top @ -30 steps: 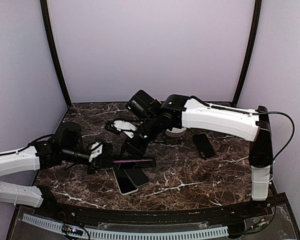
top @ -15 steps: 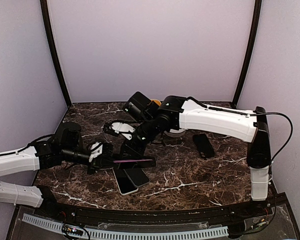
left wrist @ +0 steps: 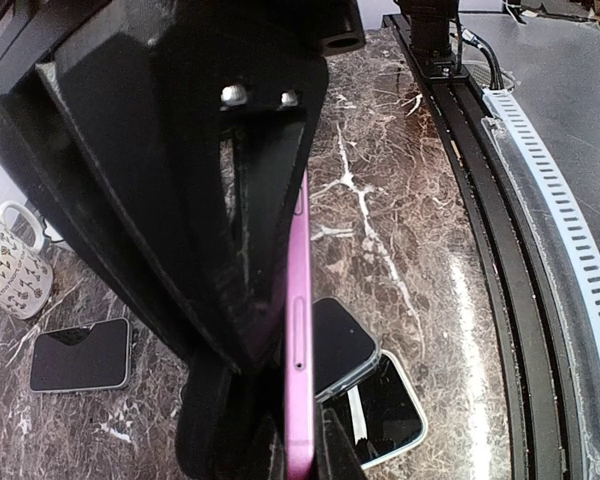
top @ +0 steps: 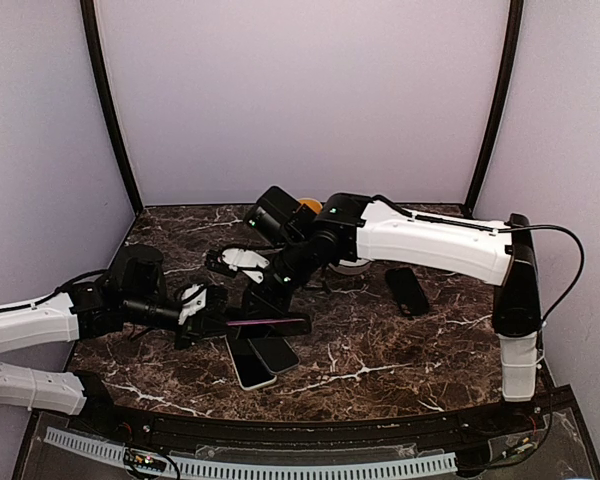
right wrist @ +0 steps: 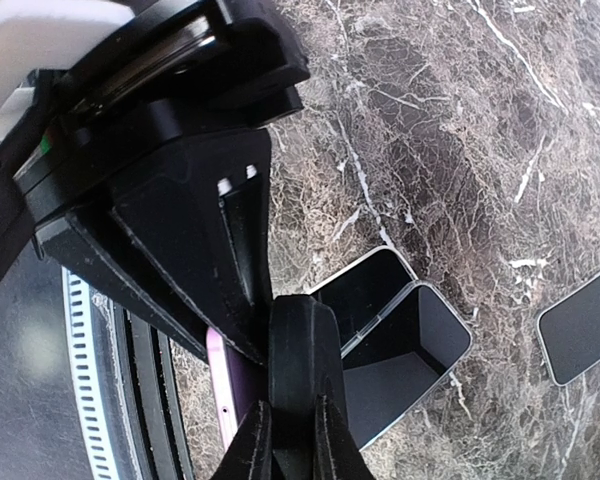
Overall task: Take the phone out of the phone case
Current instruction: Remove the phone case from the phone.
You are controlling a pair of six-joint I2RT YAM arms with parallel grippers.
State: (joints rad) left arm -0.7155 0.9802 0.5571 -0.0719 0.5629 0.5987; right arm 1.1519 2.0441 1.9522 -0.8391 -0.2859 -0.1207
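A purple phone [top: 270,322] hangs edge-on well above the table, and its thin purple side [left wrist: 298,340] runs up the left wrist view. My left gripper [top: 218,320] [left wrist: 300,455] is shut on its near end. The black phone case [left wrist: 150,190] still wraps the phone's far side. From above, my right gripper [top: 266,298] [right wrist: 291,440] is shut on a black edge of that case [right wrist: 302,350]. The phone [right wrist: 223,400] shows as a purple strip just left of that edge. The phone's screen and how far the case is peeled are hidden.
Two other phones lie overlapped under the held one, a white-edged one [top: 248,370] and a clear-cased one [top: 277,352]. A dark phone [top: 407,291] lies to the right. Beside it stands a white patterned mug [left wrist: 15,270]. A black rail [top: 300,432] runs along the near table edge.
My right gripper's jaws have closed onto the case edge, and that arm has shifted slightly left. My left gripper and the phone have stayed put.
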